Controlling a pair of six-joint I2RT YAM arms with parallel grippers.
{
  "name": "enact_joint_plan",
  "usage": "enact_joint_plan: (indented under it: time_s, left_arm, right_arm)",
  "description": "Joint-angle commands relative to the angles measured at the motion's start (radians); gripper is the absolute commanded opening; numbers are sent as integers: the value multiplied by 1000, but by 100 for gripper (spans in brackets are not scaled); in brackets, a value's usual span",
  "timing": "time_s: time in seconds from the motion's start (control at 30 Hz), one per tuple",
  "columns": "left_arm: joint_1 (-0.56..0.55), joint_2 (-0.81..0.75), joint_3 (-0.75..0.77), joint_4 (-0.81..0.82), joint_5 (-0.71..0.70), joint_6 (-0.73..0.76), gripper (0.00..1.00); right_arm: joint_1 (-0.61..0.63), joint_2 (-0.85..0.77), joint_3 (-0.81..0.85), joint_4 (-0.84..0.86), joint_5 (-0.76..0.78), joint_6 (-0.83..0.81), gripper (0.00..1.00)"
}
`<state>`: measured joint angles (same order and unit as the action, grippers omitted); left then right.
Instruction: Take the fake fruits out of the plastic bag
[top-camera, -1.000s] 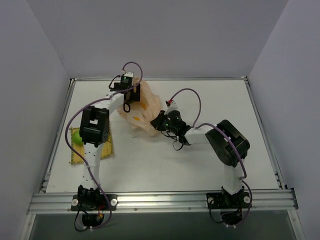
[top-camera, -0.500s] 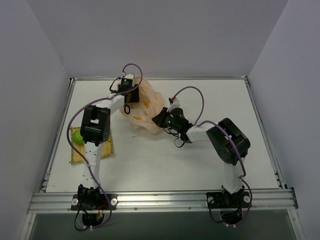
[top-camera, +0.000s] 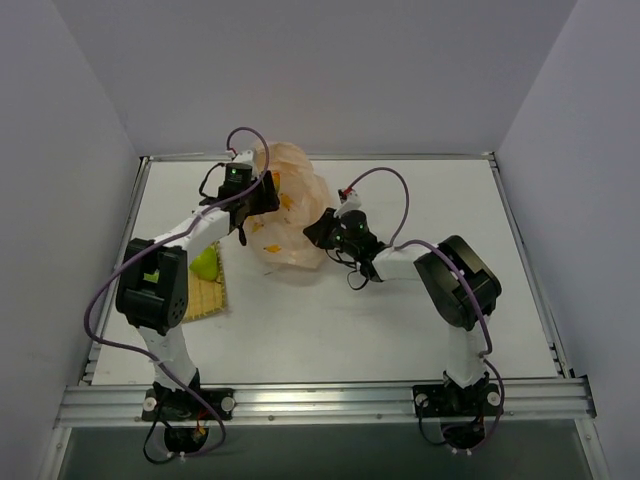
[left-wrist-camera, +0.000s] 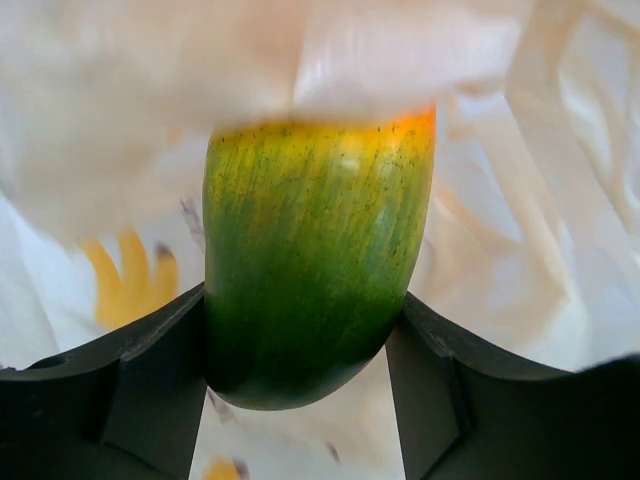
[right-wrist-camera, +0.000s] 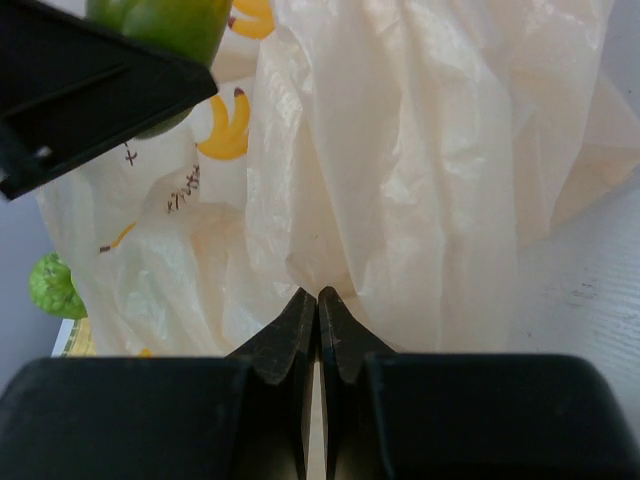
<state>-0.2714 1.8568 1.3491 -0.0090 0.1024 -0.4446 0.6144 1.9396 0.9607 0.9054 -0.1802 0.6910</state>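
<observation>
Overhead; wrists close, probably on bag (right-wrist-camera: 430, 150).

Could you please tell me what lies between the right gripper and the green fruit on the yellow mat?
The plastic bag lies between the right gripper and that fruit, as the top view shows; the right wrist view agrees.

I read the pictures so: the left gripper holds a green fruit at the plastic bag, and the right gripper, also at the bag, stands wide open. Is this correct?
Not quite: the right gripper is shut, not wide open, its tips pinching a fold of the plastic bag, as the right wrist view shows. The left gripper does hold the green fruit at the bag.
</observation>
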Motion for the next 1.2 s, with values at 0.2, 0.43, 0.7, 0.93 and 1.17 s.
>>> enact_joint_plan:
  time_s: [0.2,0.43,0.7,0.93,1.17]
  left_arm:
    - [-5,-194,-130,-77,200,-149,24]
    - [-23,-396,-194,-178,304,-164,24]
    - [55,-726,-358,-274,416,-209,23]
    - [106,-1144,-502,-615,-97,-285,23]
    - [84,-1400,-686,-815,-346,-469,23]
  right_arm:
    - [-8,-65,67,-56,61,-22,0]
    - [-8,-99,92,-105,90,-25,0]
    - [-8,-73,147,-149,96,-30,0]
    - [-7,-74,135,-145,88,-42,0]
    - [-8,-83,112,-132,76,-47,0]
